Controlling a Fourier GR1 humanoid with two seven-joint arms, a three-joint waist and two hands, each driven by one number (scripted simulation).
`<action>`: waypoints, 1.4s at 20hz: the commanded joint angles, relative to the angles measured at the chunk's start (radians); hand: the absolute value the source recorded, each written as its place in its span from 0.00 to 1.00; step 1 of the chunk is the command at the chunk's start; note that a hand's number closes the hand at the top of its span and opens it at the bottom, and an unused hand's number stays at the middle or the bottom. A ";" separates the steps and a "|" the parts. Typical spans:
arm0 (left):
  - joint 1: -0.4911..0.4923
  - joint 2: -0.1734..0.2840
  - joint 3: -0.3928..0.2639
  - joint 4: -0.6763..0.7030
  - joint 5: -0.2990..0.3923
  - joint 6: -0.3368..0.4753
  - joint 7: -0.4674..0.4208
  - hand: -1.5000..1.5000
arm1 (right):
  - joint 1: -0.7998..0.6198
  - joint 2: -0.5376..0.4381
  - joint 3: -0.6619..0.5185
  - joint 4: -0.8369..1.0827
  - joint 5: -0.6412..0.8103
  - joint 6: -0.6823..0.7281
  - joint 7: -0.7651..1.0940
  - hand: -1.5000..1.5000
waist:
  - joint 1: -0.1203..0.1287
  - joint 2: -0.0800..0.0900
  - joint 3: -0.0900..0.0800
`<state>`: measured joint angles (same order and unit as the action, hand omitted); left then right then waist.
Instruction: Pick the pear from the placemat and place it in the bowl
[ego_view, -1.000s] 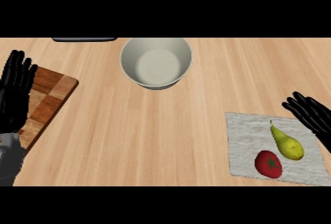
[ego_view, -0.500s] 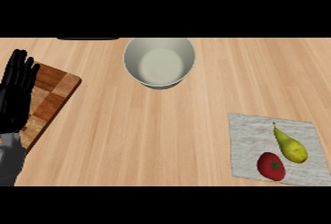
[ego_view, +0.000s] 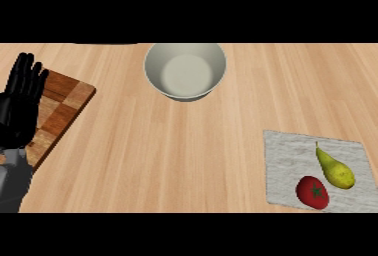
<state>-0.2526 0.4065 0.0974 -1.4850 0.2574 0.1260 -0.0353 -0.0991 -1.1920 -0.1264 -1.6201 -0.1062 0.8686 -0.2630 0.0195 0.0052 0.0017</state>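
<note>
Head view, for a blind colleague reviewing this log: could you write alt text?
A yellow pear lies beside a red tomato on a grey placemat at the counter's right, with an empty white bowl at top centre. The open left hand rests over a wooden cutting board at left.

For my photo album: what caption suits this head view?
Pear and tomato wait on the placemat; bowl empty, left hand resting open.
</note>
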 joint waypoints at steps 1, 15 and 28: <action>-0.025 -0.032 -0.024 0.021 -0.024 0.016 -0.003 0.50 | -0.064 -0.028 0.076 0.081 0.133 0.119 -0.155 0.00 | 0.009 0.004 0.000; 0.057 -0.007 0.033 -0.015 -0.007 -0.049 -0.017 0.50 | -0.079 0.099 0.316 0.199 0.387 -0.096 -0.281 0.00 | 0.003 -0.002 -0.001; 0.028 0.011 0.082 0.007 -0.002 -0.095 -0.006 0.50 | -0.191 0.263 0.447 0.529 0.575 -0.256 -0.421 0.00 | -0.002 -0.002 -0.001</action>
<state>-0.2432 0.3890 0.1437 -1.4786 0.2326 0.0746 -0.0310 -0.2696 -0.9818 0.2935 -1.1825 0.4239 0.5837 -0.5727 0.0160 0.0037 0.0007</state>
